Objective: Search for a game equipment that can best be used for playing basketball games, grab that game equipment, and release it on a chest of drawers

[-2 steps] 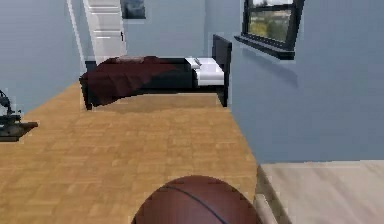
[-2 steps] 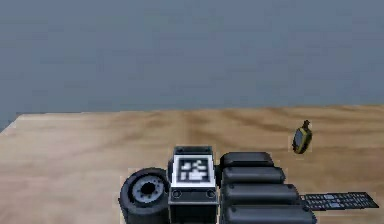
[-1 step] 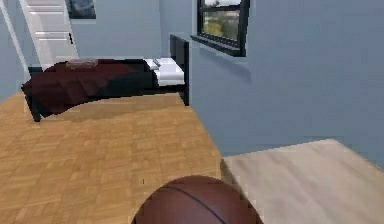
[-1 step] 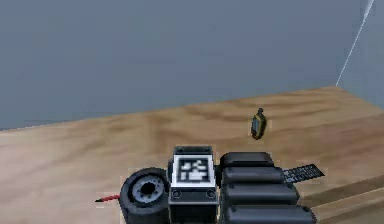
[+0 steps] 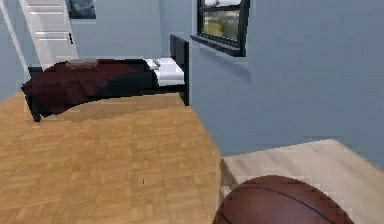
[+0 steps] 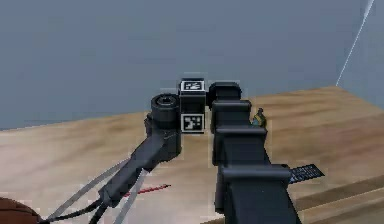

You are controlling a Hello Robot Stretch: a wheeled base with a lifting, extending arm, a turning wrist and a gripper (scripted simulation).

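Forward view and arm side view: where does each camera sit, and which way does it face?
Forward view: on the robot, facing ahead and down at a bed, wooden floor and basketball.
Arm side view: on the body, facing sideways over a wooden top to a blue wall; arm and claw show.
Shared: probably the basketball.

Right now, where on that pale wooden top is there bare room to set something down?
Bare: the stretch of wooden top between the blue wall and the fingers. Crowded: beside the arm, a small object and a dark flat thing; the basketball is by the fingers.
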